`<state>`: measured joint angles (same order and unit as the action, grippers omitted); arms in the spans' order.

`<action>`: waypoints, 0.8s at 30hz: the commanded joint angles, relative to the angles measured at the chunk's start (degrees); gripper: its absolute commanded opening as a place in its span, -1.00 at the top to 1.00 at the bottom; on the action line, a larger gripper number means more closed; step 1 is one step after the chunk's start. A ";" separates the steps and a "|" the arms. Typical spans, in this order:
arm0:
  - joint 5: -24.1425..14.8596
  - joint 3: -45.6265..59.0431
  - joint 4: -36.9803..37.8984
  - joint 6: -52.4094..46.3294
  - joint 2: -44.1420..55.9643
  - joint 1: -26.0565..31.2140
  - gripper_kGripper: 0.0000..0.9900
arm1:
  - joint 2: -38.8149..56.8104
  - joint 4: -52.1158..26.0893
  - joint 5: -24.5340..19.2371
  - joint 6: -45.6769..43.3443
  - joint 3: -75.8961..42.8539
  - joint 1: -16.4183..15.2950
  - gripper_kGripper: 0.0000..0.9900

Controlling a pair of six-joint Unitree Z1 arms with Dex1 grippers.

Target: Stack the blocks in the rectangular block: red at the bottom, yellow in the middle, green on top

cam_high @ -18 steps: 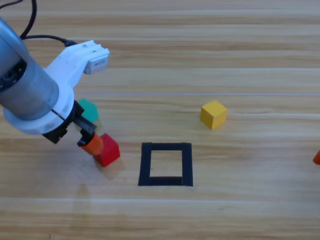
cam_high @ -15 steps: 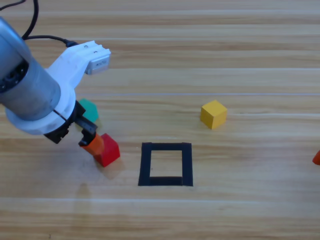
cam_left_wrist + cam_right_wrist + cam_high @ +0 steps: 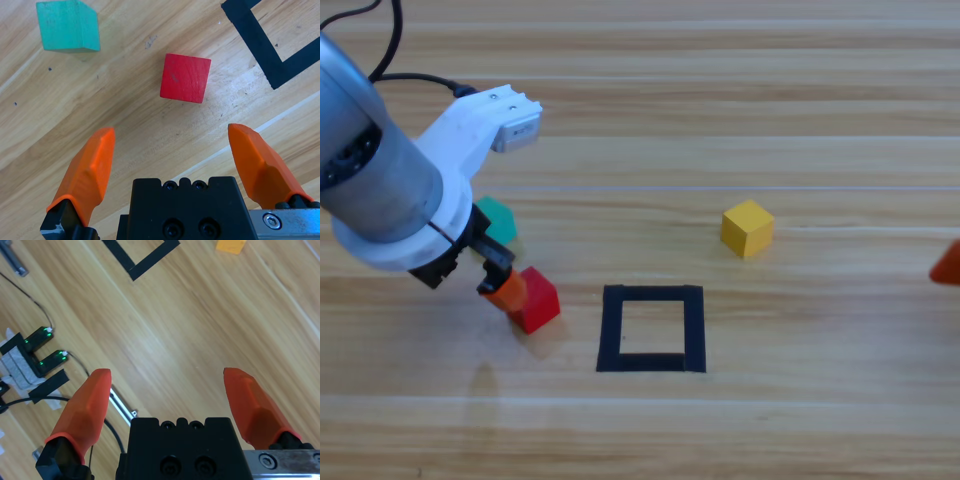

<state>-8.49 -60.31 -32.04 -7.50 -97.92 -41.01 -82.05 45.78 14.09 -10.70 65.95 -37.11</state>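
On the wooden counter (image 3: 800, 120), the left gripper (image 3: 170, 137) hovers low with its fingers spread wide and holding nothing, the red cube (image 3: 536, 298) just ahead of them. The teal-green cube (image 3: 497, 218) sits just behind the red one, partly hidden by the arm. The black tape rectangle (image 3: 652, 329) lies to the right of the red cube, wood showing inside. The yellow cube (image 3: 747, 228) rests farther right. The right gripper (image 3: 167, 377) is moving at the right edge, fingers spread apart.

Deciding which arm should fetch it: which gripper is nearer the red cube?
Left. The left gripper hangs open right over the red cube; the right gripper is moving, open, at the table's far right edge.
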 commanded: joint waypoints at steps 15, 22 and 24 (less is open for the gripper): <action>-0.04 1.34 0.84 0.29 1.07 -1.36 -0.95 | -48.73 11.52 -15.15 8.24 41.54 -0.77 -0.97; 0.40 1.07 0.93 0.20 1.33 -1.36 -0.95 | -56.12 15.48 -15.06 7.98 50.16 -1.03 -0.97; 0.40 0.99 0.93 0.11 1.24 -1.36 -0.96 | -57.79 16.71 -15.06 7.62 52.18 -1.12 -0.96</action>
<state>-8.45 -59.45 -31.71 -7.50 -97.72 -41.21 -133.89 60.39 -0.65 -2.40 115.67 -37.23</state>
